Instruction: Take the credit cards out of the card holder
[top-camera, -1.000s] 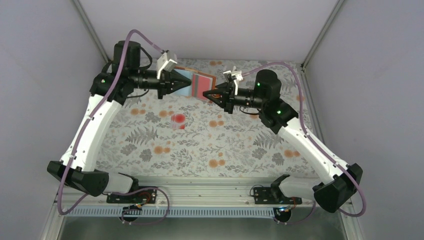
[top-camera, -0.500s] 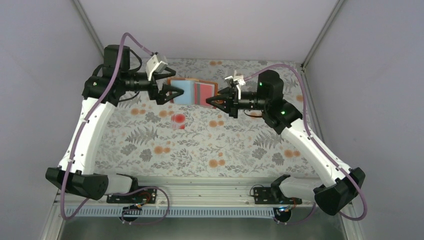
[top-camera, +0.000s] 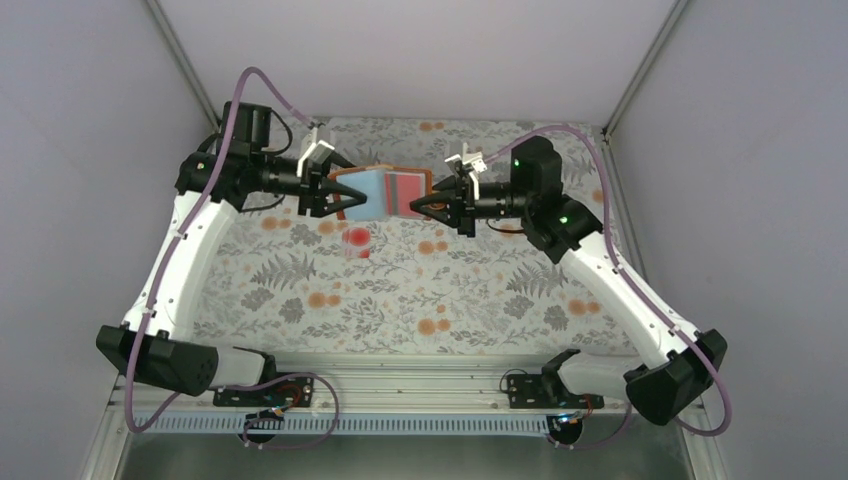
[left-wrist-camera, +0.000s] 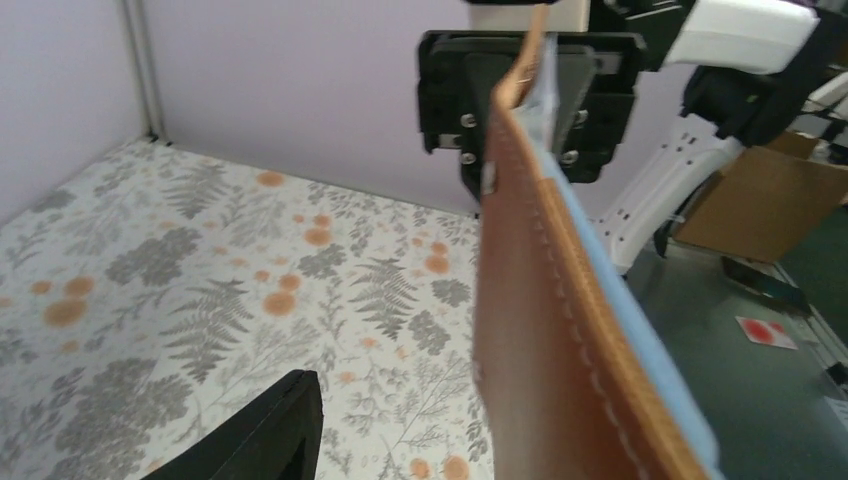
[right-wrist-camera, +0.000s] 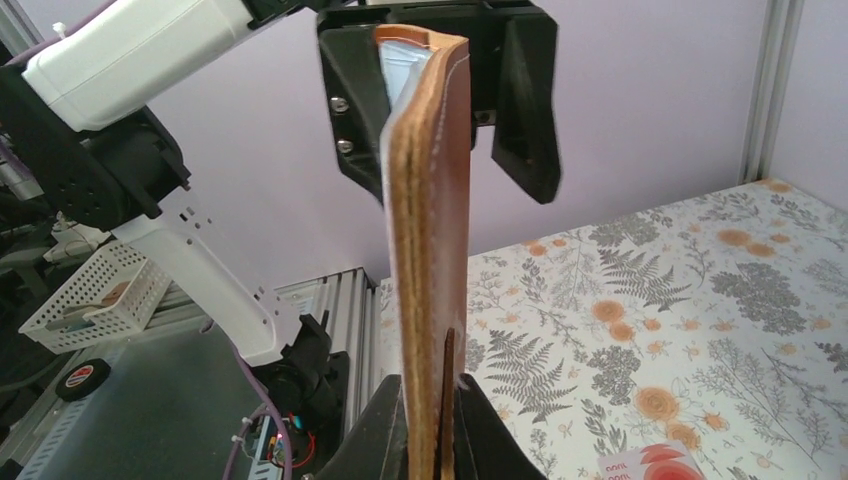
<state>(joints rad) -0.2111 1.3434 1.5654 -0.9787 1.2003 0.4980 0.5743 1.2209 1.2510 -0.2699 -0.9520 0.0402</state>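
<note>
The brown card holder (top-camera: 350, 203) hangs open in the air over the back of the table, between both grippers. Its grey-blue sleeve (top-camera: 366, 194) faces up on the left, and the red card (top-camera: 405, 190) sits in its right half. My right gripper (top-camera: 425, 205) is shut on the holder's right edge; in the right wrist view it (right-wrist-camera: 432, 440) pinches the leather (right-wrist-camera: 430, 200). My left gripper (top-camera: 338, 195) is open, its fingers (right-wrist-camera: 525, 110) straddling the holder's left edge with a gap. The pale card with red blotches (top-camera: 355, 242) lies on the table below.
The floral mat (top-camera: 420, 290) covers the table. Purple-grey walls stand close behind and at both sides. A metal rail (top-camera: 420, 385) with both arm bases runs along the near edge. The pale card also shows in the right wrist view (right-wrist-camera: 650, 465).
The holder has swung from tilted to level and come slightly lower and left. My left gripper has dropped a little, staying at the holder's left edge.
</note>
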